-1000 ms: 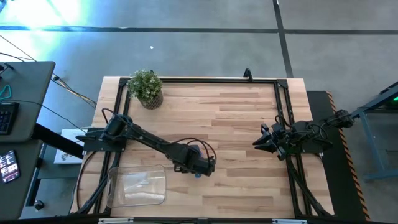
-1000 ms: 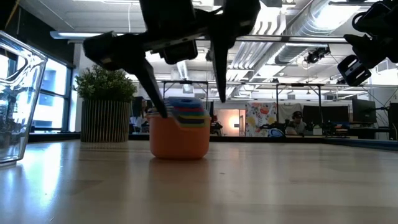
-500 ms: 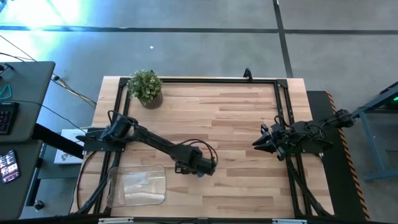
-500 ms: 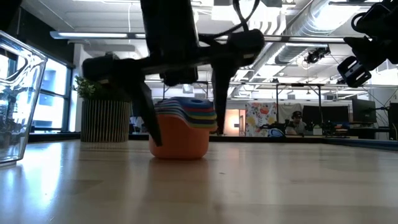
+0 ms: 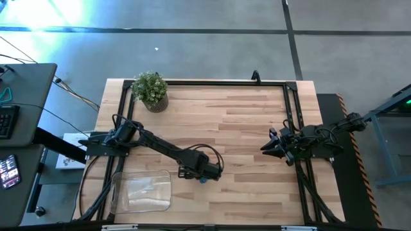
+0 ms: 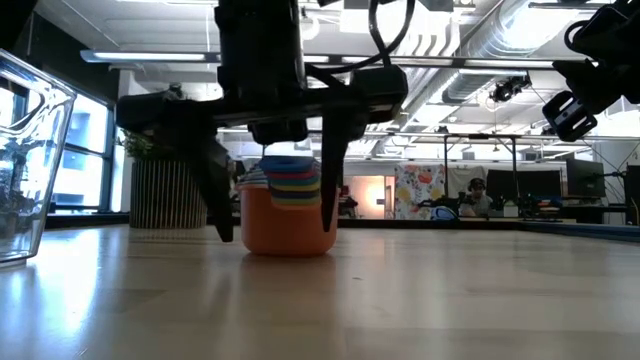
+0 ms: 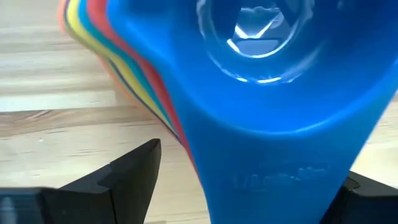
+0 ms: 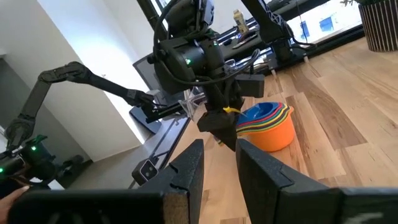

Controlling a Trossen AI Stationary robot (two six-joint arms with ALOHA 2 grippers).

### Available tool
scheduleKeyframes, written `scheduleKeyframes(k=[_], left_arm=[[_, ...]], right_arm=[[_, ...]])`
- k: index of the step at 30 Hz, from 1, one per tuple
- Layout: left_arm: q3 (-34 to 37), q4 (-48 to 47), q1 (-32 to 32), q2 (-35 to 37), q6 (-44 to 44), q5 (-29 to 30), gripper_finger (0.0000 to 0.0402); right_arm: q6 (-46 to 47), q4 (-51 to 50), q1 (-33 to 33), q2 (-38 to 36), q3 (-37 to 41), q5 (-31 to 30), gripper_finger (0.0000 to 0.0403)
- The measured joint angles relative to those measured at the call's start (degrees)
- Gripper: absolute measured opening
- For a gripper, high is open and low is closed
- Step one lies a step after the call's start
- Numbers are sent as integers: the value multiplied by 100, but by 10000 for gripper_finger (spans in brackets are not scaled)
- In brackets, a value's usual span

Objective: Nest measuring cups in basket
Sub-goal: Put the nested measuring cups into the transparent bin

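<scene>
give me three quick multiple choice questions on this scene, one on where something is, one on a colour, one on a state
1. Where is the stack of measuring cups?
A. in the basket
B. on the table, outside the basket
C. beside the plant

2. What colour is the outermost, largest cup?
A. orange
B. purple
C. green

3. How is the left gripper?
A. shut, far from the stack
B. open, fingers either side of the stack
C. inside the basket

Answers:
1. B, the low view shows the stack on the wood, and the basket stands empty beside it.
2. A, the bottom cup is orange.
3. B, its fingers straddle the stack.
</scene>
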State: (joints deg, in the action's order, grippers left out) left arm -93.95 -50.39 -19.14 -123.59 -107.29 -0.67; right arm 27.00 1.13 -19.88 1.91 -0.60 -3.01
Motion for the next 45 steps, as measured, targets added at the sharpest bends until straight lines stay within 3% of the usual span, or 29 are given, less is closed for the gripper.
scheduleKeyframes(k=[6,19,45], left_arm=[[56,-87,-2,0,191,47,257],[57,-283,-4,0,451,129,133],[57,-278,-59,7,1027,138,124]], right_arm=[[0,0,0,0,0,0,87],[0,0,0,0,0,0,87],[0,0,0,0,0,0,87]])
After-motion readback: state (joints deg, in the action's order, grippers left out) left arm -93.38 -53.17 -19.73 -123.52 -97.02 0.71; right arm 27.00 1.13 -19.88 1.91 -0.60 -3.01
